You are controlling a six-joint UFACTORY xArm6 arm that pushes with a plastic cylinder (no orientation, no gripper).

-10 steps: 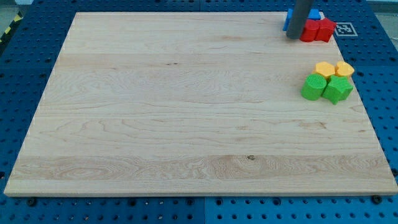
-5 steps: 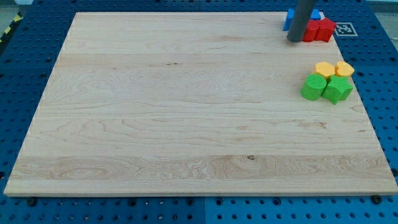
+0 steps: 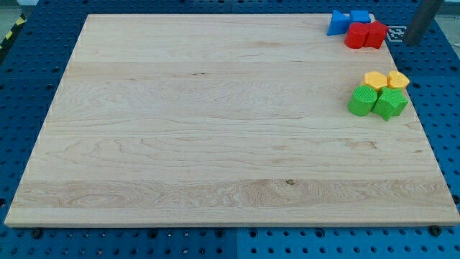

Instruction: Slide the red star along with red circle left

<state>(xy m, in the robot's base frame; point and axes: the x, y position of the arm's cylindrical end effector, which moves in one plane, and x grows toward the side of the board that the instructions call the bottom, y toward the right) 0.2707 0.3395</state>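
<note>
The red circle point(image 3: 356, 35) and the red star point(image 3: 375, 34) sit touching at the board's top right corner, the star on the right. My tip point(image 3: 411, 43) is off the board's right edge, to the right of the red star and apart from it. Two blue blocks point(image 3: 338, 21) point(image 3: 360, 16) lie just above and left of the red pair.
A cluster sits at the right edge: two yellow blocks point(image 3: 374, 79) point(image 3: 397, 79) above a green cylinder point(image 3: 362, 100) and a green block point(image 3: 390, 103). A white marker tag point(image 3: 397, 32) lies off the board near my tip. The wooden board point(image 3: 215, 129) rests on a blue pegboard.
My tip has moved from the left side of the red circle over to the right, past the red star and off the board edge. The blocks have not moved.
</note>
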